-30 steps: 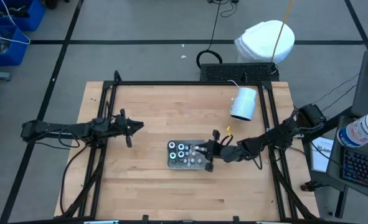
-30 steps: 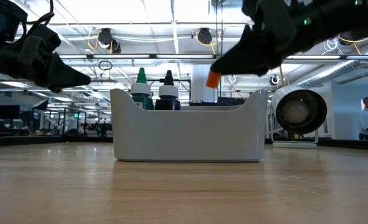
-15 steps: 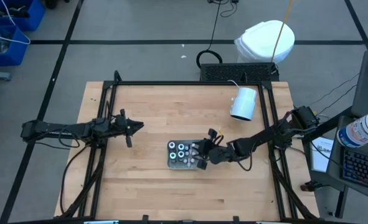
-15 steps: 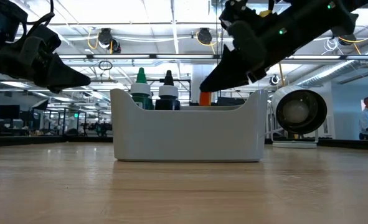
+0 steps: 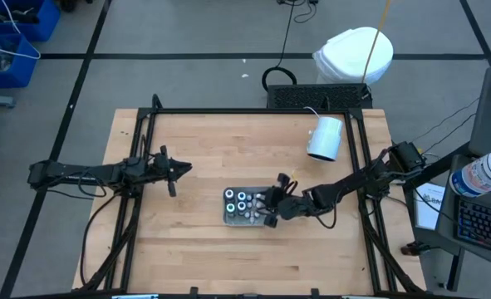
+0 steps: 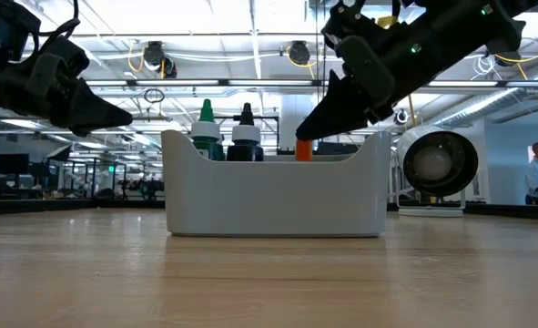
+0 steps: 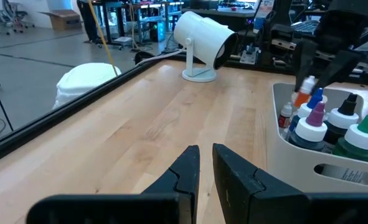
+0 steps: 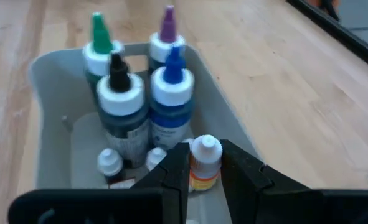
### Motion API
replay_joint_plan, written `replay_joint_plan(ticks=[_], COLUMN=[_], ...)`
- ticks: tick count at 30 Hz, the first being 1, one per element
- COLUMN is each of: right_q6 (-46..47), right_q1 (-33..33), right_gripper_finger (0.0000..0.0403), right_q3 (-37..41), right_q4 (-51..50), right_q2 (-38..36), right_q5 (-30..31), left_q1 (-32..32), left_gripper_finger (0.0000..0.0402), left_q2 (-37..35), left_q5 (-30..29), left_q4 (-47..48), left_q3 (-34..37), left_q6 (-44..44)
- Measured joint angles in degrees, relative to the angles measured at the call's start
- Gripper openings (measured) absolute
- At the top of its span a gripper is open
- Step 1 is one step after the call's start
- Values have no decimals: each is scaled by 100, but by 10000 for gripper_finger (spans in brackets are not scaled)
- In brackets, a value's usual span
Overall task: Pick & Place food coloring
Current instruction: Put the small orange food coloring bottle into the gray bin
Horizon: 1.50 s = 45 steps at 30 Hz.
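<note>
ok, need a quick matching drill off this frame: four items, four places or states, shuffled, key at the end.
Items
1. right claw
2. left claw
3. green-tipped bottle
4. white lamp

Places or states
A. standing on the table, well away from the gray bin
B. standing in the bin beside the purple-tipped bottle
C. holding nothing, over bare table left of the bin
D. closed on a small orange bottle, at the height of the bin's rim

Pairs: 1-D, 2-C, 3-B, 4-A
</note>
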<state>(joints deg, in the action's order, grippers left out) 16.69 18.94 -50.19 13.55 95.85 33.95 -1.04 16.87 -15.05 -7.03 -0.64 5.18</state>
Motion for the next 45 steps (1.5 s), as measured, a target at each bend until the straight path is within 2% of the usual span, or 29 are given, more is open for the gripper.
replay_joint_plan(ticks=[12,21,45], right_q6=[503,516,496], right_q1=[-13,-13,-13], right_gripper_finger=[61,64,66], right_q3=[0,2,6], right_q4=[-314,-314,-309], right_q2=[-2,-2,-2], right_q5=[72,70,48], left_q1=[0,0,0], left_gripper_finger=[53,53,53], left_q2=[0,-1,0], left_q5=[-2,-48,9], left_q4=[-87,-470,-472], left_q3=[0,1,0], left_q6=[-212,-224,-165])
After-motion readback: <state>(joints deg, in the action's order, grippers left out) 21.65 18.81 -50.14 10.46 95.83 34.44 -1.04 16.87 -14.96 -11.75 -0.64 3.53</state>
